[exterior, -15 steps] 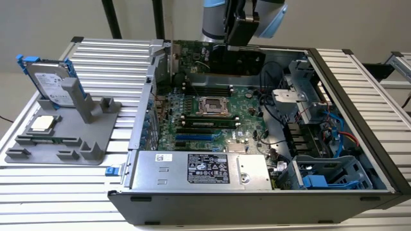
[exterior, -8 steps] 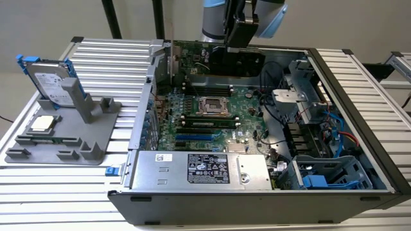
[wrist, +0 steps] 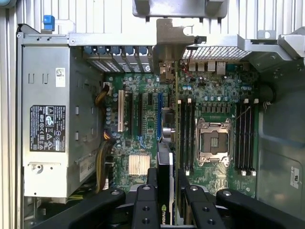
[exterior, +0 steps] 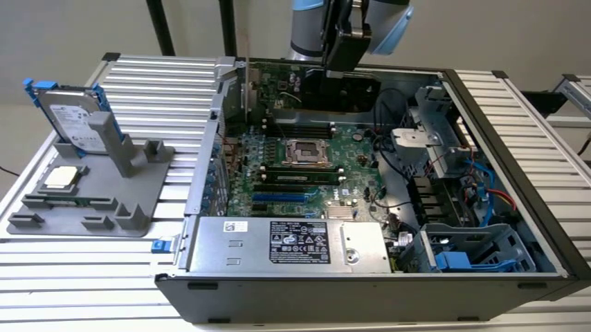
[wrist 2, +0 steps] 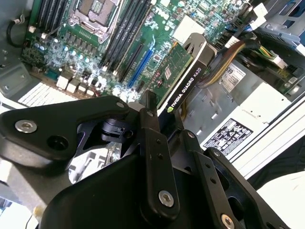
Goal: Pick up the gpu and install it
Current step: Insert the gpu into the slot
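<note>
My gripper (exterior: pixel 342 71) hangs over the far end of the open computer case (exterior: pixel 517 159), shut on the gpu (exterior: pixel 342 93). In both wrist views the card sits clamped edge-on between the two black fingers. The gpu (wrist 2: pixel 183 71) shows its green board and black cooler above the motherboard (wrist 2: pixel 95 57), clear of the slots. In the first wrist view the gpu (wrist: pixel 167 157) runs away from my gripper (wrist: pixel 167 180) towards its silver end bracket (wrist: pixel 167 52) near the case's rear wall. The blue expansion slot (wrist: pixel 158 114) lies just beside the card's line.
A grey power supply (exterior: pixel 286 242) fills the case's near end. An open CPU socket (exterior: pixel 305 151) and memory slots (wrist: pixel 186 133) sit mid-board. Drive cages and cables (exterior: pixel 461 180) are on the exterior view's right. On the left, a grey holder (exterior: pixel 93 200) carries a hard drive (exterior: pixel 74 117) and a CPU chip (exterior: pixel 60 178).
</note>
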`<act>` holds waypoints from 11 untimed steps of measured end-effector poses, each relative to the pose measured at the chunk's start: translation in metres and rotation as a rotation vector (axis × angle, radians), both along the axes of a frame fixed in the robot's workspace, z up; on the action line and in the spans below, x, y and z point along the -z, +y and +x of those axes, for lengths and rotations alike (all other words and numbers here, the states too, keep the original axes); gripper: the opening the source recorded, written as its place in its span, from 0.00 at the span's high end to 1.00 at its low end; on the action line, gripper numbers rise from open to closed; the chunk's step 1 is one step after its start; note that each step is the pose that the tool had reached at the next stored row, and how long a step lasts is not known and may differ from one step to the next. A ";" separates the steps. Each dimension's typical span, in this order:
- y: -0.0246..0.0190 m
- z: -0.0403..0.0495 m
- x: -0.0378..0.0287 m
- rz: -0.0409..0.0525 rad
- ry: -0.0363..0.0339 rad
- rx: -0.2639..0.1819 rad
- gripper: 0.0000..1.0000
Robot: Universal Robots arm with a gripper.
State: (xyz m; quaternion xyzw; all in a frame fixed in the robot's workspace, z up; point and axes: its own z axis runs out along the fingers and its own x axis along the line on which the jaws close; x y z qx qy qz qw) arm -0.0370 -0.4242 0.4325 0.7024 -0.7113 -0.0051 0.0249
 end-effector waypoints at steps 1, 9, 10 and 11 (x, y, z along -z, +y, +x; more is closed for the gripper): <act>0.0000 0.0000 0.0001 0.0000 0.0000 0.000 1.00; 0.0000 0.0000 0.0030 -0.0005 0.0000 0.000 1.00; 0.0000 0.0000 0.0035 -0.0007 0.0000 0.000 1.00; 0.0000 0.0000 0.0040 -0.0008 0.0000 0.000 1.00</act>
